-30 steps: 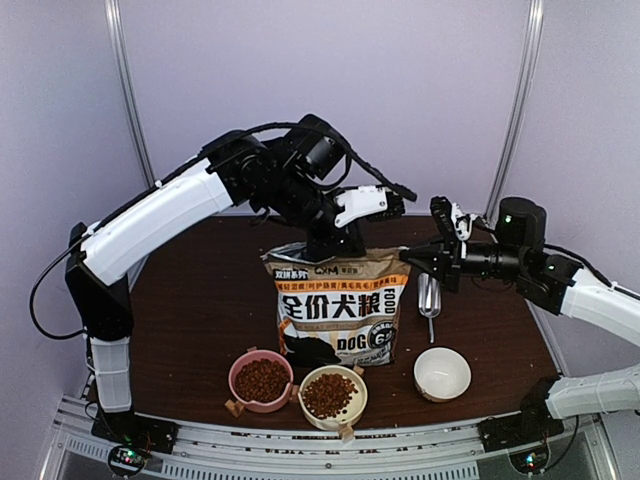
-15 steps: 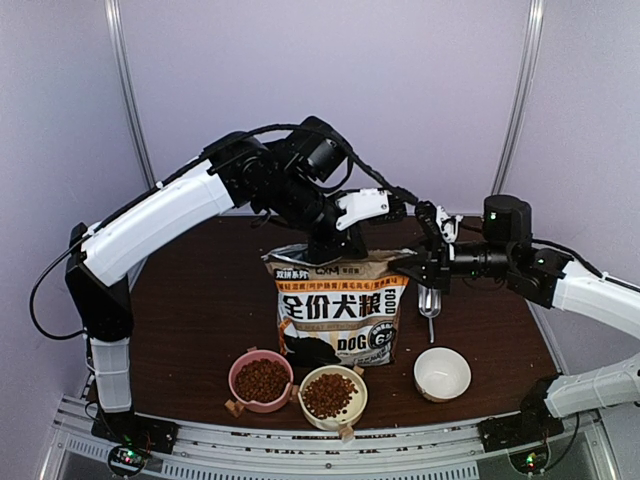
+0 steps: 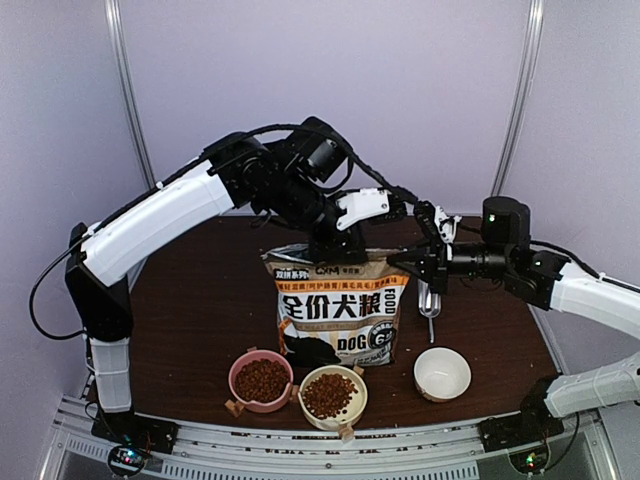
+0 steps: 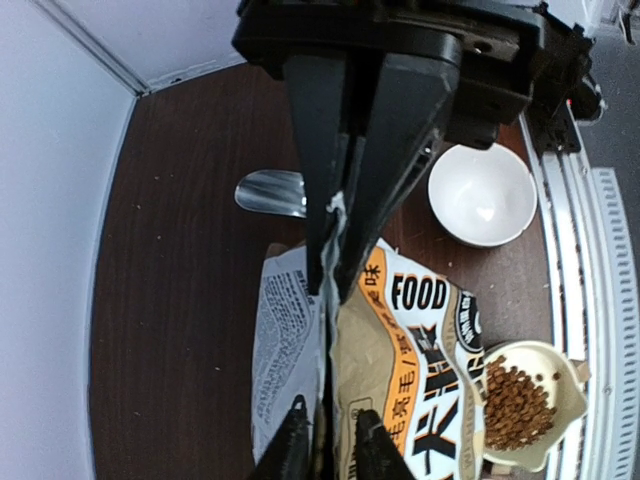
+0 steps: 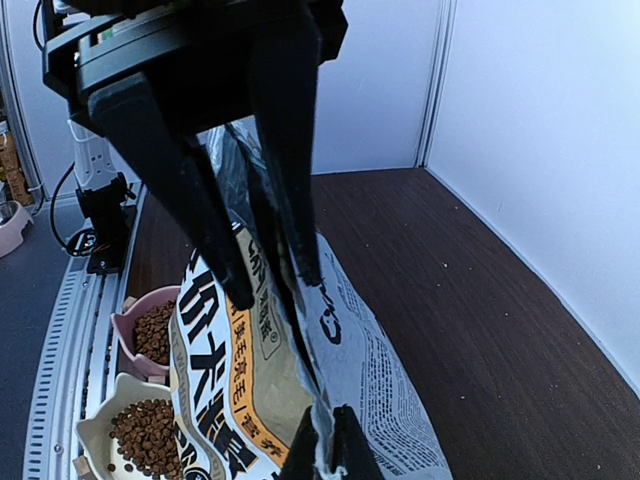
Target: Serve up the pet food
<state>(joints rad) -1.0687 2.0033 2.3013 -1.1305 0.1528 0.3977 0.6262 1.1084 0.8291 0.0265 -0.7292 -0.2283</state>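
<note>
The left tool [image 3: 342,248] is open around the bag's mid-rim, and the right tool [image 3: 403,263] is clamped on its right corner. Pet food [image 3: 262,379] fills the pink bowl [image 3: 237,383] and cream bowl [image 3: 352,405] near it; the white bowl [image 3: 442,372] is bare. Press the mouth shut along the rim, keeping the bag upright.

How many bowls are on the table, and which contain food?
3. A pink bowl and a cream bowl, both holding pet food, stand before the bag; an empty white bowl stands right of them. The bag may hide more.
</note>
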